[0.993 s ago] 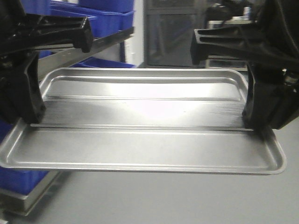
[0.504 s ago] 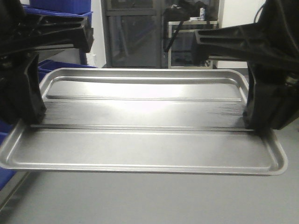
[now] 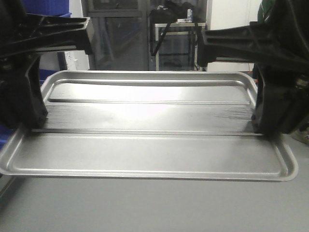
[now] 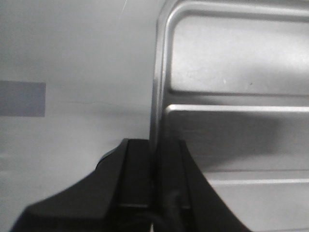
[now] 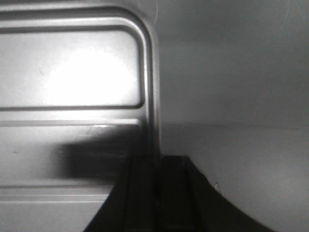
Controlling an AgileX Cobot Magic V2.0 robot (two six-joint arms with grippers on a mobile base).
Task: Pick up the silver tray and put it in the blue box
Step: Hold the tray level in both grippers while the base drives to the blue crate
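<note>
The silver tray [image 3: 145,152] hangs level in the air across the front view, its recessed panel and ridges facing up. My left gripper [image 3: 30,123] is shut on the tray's left rim and my right gripper [image 3: 263,126] is shut on its right rim. In the left wrist view the black fingers [image 4: 140,164] of the left gripper [image 4: 153,147] pinch the rim of the tray [image 4: 231,63]. The right wrist view shows the right gripper [image 5: 158,162] clamped on the tray [image 5: 72,67] the same way. Only a sliver of a blue box [image 3: 48,6] shows at the top left.
Behind the tray stand a dark glass-fronted cabinet [image 3: 116,38] and a metal-framed stand [image 3: 178,41] with dark gear on it. Grey floor [image 3: 145,208] lies below. A darker grey patch [image 4: 21,99] marks the floor under the left side.
The whole background has slid left: the blue boxes and their shelf have almost left the view, while cabinet and stand came in. Tray and both grips stay as they were.
</note>
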